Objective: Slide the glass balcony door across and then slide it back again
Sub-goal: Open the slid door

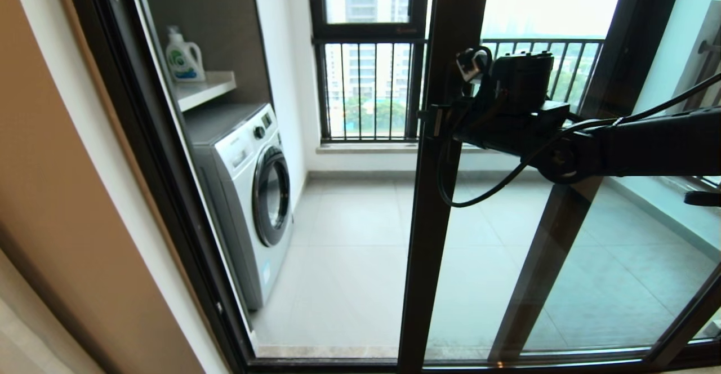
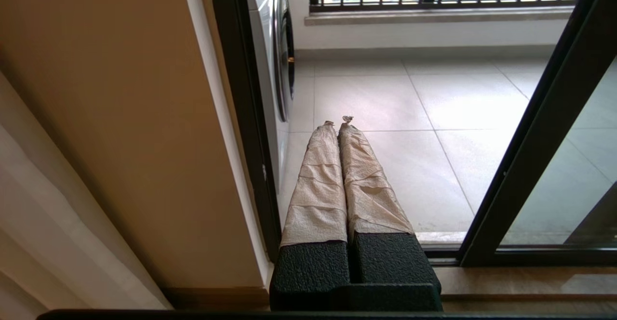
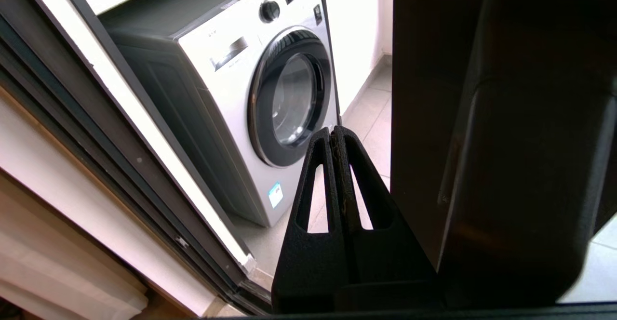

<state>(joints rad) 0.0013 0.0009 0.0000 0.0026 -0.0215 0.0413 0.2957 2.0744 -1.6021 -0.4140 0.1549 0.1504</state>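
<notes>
Head view: we see glass balcony door (image 1: 434, 205) slid partway right, doorway open on left toward washing machine (image 1: 248, 194). Our right pincer (image 3: 332, 134), fingers pressed together, empty, sits against door's left upright, probably to push it. Left pincer (image 2: 337, 123) closed, empty, parked low near threshold.

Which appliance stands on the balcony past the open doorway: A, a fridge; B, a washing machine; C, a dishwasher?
B: a white front-loading washing machine with a round door stands left of the opening, beside the glass door.
</notes>
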